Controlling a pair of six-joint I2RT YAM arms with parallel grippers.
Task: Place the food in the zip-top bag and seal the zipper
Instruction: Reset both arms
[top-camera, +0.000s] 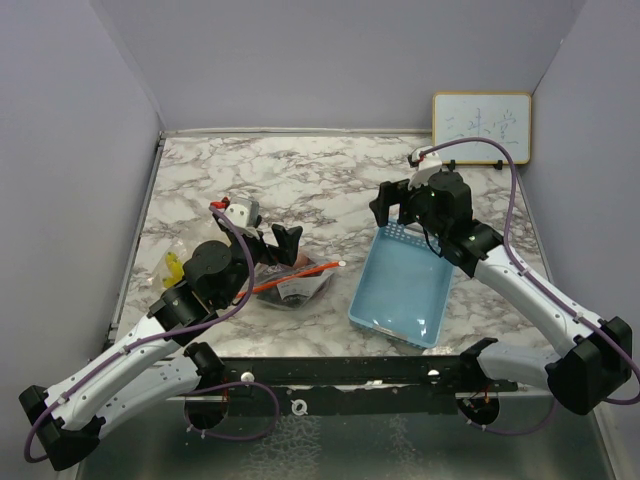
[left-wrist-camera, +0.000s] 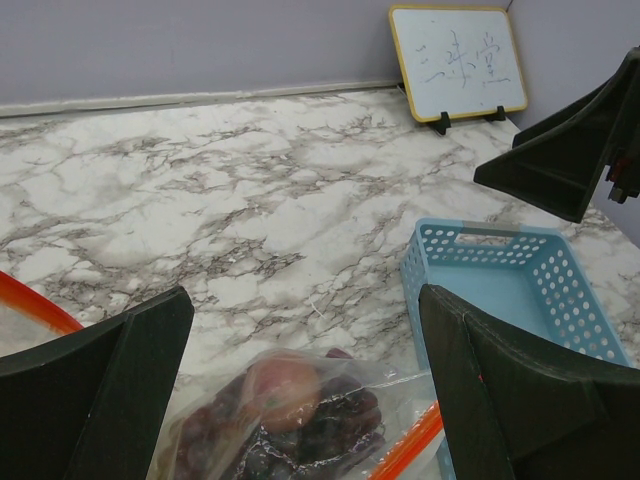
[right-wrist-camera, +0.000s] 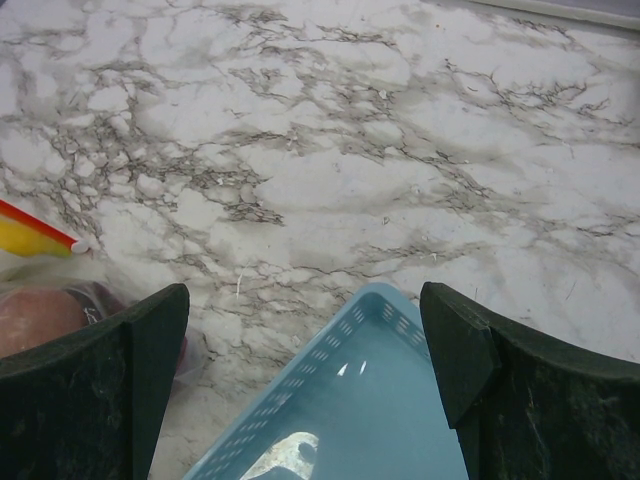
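Left gripper (left-wrist-camera: 305, 295) gapes over bagged grapes (left-wrist-camera: 330, 425); whiteboard (left-wrist-camera: 457, 62) handwriting is illegible.

2 zip-top bags (top-camera: 296, 286), 1 grape cluster (left-wrist-camera: 310, 435), 1 red fruit (left-wrist-camera: 285, 388), 1 banana bunch (top-camera: 172, 266) — 1 basket (top-camera: 402, 292), 1 whiteboard (top-camera: 481, 125).

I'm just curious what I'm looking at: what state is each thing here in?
Zip-top bags: lying flat, food inside; whether the zippers are sealed is unclear.
Grapes: inside one bag.
Red round fruit: inside the same bag, on the grapes.
Light blue basket: upright, nothing visible inside.
Whiteboard: standing upright.
Left gripper: open, holding nothing.
Right gripper: open, holding nothing.
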